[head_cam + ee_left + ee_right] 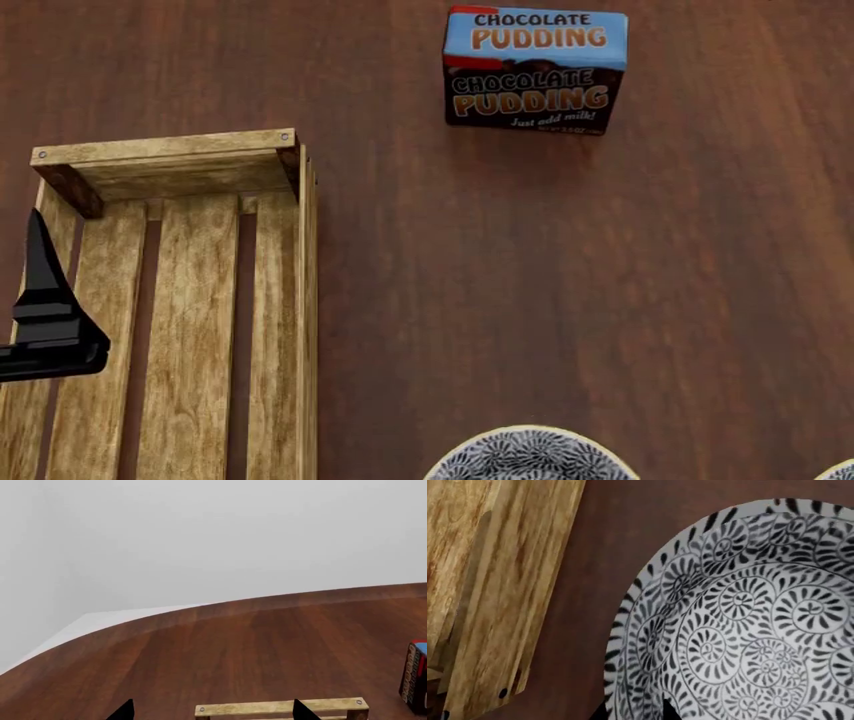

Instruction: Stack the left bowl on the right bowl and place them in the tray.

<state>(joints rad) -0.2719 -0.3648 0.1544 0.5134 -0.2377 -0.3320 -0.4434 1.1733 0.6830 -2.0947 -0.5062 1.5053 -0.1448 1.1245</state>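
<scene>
Black fingertips (127, 711) of the left gripper (210, 711) are poking in spread and empty, with the tray (280, 708) end rail crossing between them and a box (415, 677) cut off on the table (233, 650). From the head, that gripper is hanging over the tray's slats at 9 o'clock; the box at 12 is reading "CHOCOLATE PUDDING, Just add milk!"; one patterned bowl (530, 457) is cropped at 6, another sliver (843, 470) at 5. Right gripper (634, 711) tips are barely showing at the bowl's rim; grip unclear.
</scene>
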